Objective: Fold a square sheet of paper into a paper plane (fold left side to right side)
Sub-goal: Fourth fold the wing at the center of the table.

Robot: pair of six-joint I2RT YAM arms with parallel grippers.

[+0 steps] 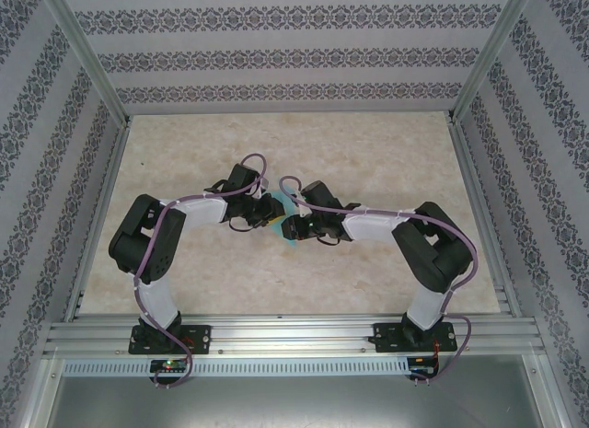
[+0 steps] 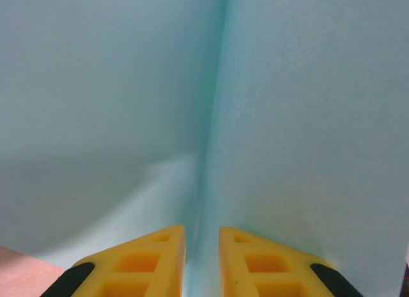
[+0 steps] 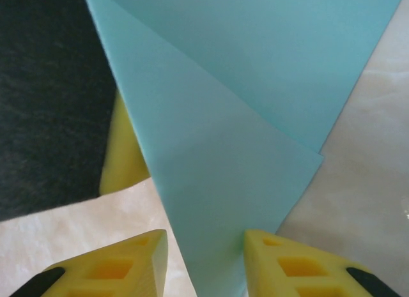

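The teal-blue sheet of paper [image 1: 288,233] is held up over the middle of the table, between the two wrists. It is folded into overlapping flaps [image 3: 223,150] that narrow toward my right gripper. A crease [image 2: 214,118] runs straight down into my left gripper [image 2: 202,246], whose yellow fingers are slightly apart around the paper fold. My right gripper [image 3: 206,252] has its jaws apart around the paper's narrow end. Its right finger touches the paper's edge, and its left finger stands clear of it. One finger of the left gripper [image 3: 124,153] shows beside the paper.
Both arms reach inward and meet at the centre of the beige marbled table [image 1: 368,161]. The left arm's black body [image 3: 45,105] sits close behind the paper. Patterned walls and metal rails [image 1: 276,331] enclose the table.
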